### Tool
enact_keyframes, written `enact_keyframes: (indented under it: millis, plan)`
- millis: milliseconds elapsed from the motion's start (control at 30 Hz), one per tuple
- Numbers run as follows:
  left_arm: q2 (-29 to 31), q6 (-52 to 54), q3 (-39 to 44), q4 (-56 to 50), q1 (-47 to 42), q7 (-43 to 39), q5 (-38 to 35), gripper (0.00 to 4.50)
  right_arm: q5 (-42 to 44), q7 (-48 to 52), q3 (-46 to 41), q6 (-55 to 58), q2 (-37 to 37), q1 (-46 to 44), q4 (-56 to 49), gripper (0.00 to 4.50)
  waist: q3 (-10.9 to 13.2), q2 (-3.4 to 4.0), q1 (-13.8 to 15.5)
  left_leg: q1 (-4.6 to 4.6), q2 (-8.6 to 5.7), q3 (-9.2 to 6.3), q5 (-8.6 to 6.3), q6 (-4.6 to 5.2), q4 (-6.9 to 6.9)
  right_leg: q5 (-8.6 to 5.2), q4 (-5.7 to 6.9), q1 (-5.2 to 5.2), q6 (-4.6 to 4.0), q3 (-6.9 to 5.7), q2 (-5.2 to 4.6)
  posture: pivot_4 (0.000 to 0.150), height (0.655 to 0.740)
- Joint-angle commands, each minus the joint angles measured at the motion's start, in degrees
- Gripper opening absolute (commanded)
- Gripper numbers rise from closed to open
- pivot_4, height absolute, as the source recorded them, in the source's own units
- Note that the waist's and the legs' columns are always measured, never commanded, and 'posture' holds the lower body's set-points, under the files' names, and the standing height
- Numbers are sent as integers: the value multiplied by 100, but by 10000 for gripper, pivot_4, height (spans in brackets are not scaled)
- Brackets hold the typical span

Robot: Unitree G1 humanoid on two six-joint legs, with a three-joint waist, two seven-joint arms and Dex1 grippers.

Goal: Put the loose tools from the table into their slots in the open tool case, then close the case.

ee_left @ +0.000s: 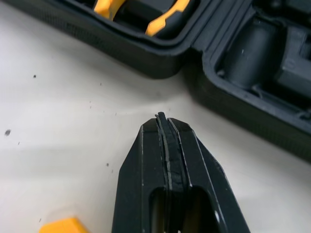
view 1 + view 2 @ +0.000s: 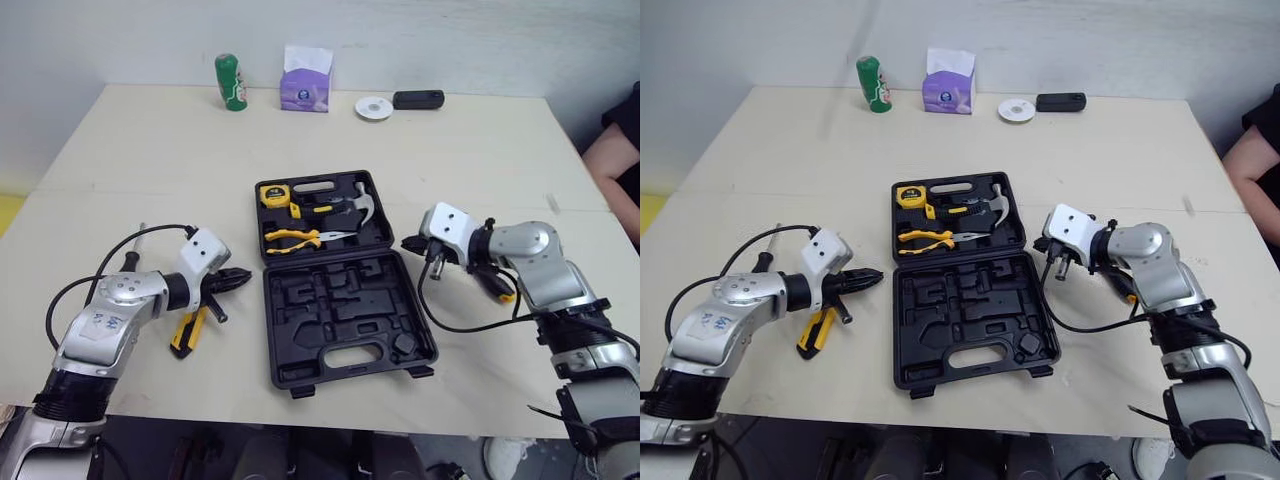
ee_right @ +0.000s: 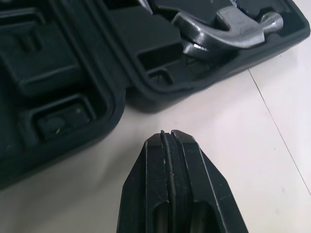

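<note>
The black tool case (image 2: 300, 372) lies open at mid-table. Its far half holds a yellow tape measure (image 2: 274, 195), a hammer (image 2: 355, 203) and yellow-handled pliers (image 2: 295, 240); the near half's moulded slots are bare. A yellow-and-black tool (image 2: 188, 333) lies loose on the table left of the case, just below my left gripper (image 2: 243, 279), which is shut and empty, its tips pointing at the case's left edge. My right gripper (image 2: 410, 243) is shut and empty beside the case's right edge, near the hammer head (image 3: 228, 29). Another yellow-and-black tool (image 2: 503, 287) lies partly hidden under my right forearm.
A slim black-handled tool (image 2: 131, 260) lies by my left arm. At the table's far edge stand a green can (image 2: 231, 81), a purple tissue box (image 2: 306, 85), a white disc (image 2: 373, 108) and a black device (image 2: 418, 99). A person's arm (image 2: 615, 160) shows at the right edge.
</note>
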Motion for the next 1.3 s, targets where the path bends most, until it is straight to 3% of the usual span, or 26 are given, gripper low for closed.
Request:
enact_keyframes:
  millis: [33,467,1300]
  plan:
    - [-26,46,-112,-29,-195,-76,87,292,-168,-65,67,-27,80,-141,163,0,0,0,18,0,0,0,0,0,0,0,0,0,0,0,0,1500,7400]
    - [-474,156,-486,372,-766,-51,368,292,14,291,36,-142,203,68,-19,0,0,0,40,-1,2,-1,0,-1,3,0,4,-3,0,4,7,1500,7400]
    - [-791,-334,-1061,264,-721,-1089,574,292,927,547,-781,1820,-602,2354,-3255,0,0,-1,216,-4,-5,-11,-2,3,4,0,-12,13,1,1,6,1500,7400]
